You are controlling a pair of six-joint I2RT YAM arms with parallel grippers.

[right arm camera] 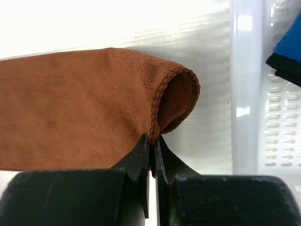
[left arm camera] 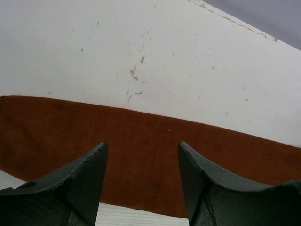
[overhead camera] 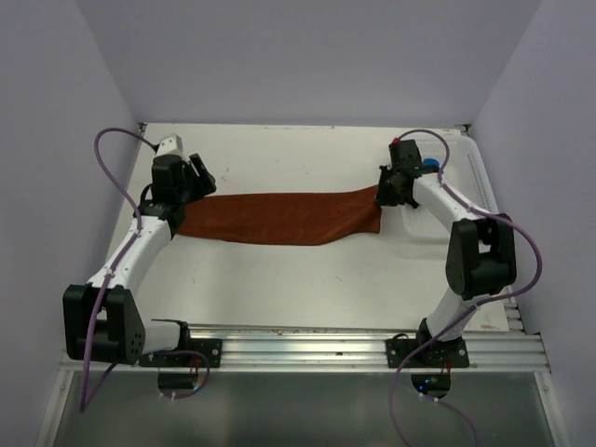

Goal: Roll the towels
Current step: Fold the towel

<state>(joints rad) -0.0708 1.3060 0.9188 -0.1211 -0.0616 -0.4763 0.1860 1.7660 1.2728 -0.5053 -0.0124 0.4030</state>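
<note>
1. No text, label, brand, number or sign can be read in any of the three views.
2. The white tabletop (left arm camera: 188,61) carries only small scuffs and specks, none of which form letters or figures.

Overhead view; two close wrist views

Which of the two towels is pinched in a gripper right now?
The rust-brown towel: the right gripper pinches its hemmed end. The blue towel lies untouched in the basket.
</note>
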